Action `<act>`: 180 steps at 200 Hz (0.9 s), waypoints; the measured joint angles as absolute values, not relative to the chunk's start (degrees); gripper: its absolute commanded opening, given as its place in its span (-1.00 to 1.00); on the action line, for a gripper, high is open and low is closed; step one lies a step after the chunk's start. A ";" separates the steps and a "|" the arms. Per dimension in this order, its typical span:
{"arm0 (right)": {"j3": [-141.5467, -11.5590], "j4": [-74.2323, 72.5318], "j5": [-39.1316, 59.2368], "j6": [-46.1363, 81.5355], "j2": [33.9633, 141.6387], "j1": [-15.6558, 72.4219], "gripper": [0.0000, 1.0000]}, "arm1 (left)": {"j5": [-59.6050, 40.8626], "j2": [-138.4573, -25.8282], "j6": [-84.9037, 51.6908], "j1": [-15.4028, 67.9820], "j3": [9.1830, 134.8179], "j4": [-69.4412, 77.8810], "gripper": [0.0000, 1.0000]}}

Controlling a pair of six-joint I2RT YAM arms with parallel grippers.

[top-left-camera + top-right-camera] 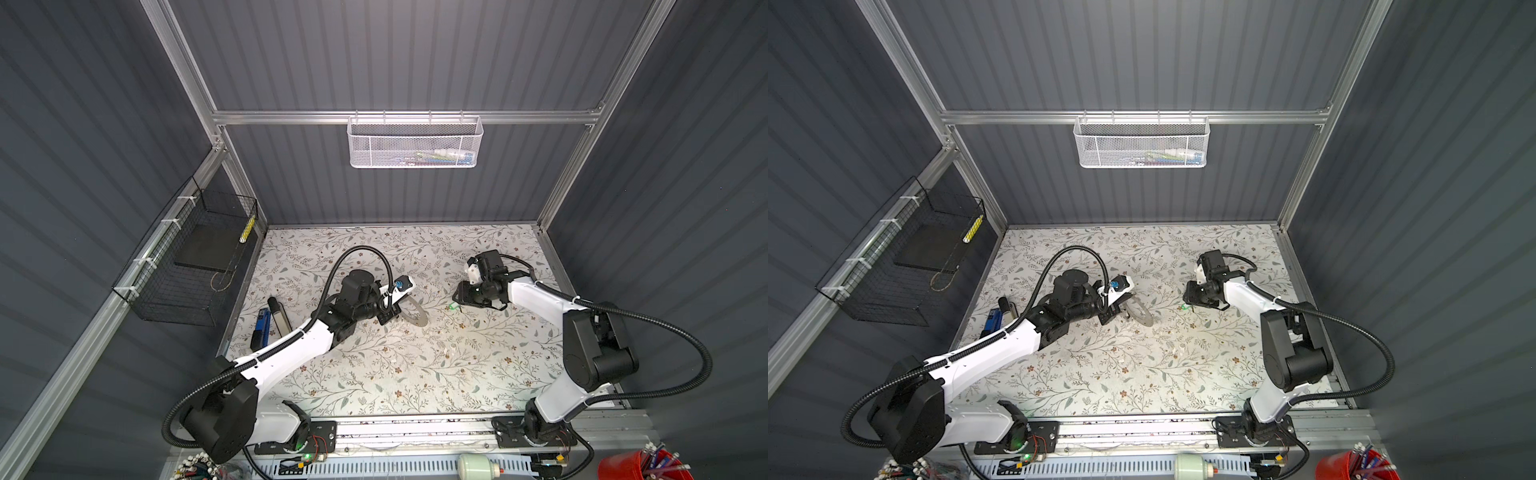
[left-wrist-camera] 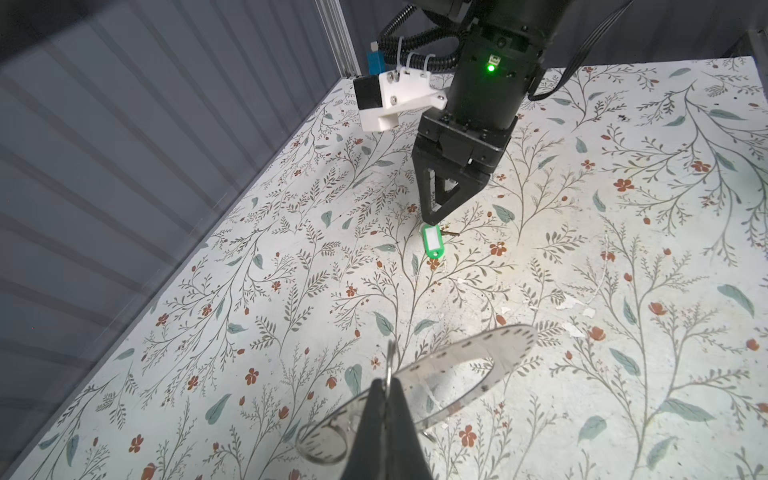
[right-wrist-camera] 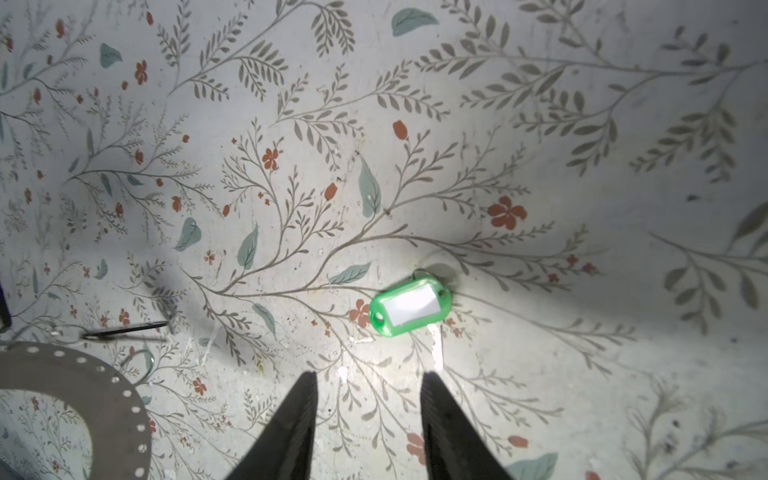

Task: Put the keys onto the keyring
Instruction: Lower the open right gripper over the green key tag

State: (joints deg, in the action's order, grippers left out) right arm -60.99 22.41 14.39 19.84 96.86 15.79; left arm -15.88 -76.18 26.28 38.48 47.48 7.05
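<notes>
Here, your left gripper is clamped shut on the rim of the keyring, holding the grey plate tilted over the floral table. Your right gripper has its jaws apart and grips nothing. It is poised just short of the green key tag, which lies flat on the table near the keyring without touching it.

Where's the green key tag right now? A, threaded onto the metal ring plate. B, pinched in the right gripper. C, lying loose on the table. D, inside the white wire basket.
C: the green key tag lies flat on the floral table, clear of the right gripper, whose jaws stand open and empty.
</notes>
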 measured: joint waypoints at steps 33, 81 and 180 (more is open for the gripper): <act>-63.75 23.66 12.64 19.22 99.85 17.67 -0.02 | -17.98 -76.62 26.26 38.37 47.51 5.72 -1.00; -69.25 24.97 11.97 19.53 103.94 19.44 -0.01 | -19.44 -76.95 26.22 38.35 47.51 5.69 -1.00; -69.14 27.51 15.53 19.03 109.03 19.38 -0.07 | -23.24 -78.67 24.80 38.35 47.51 6.92 -1.00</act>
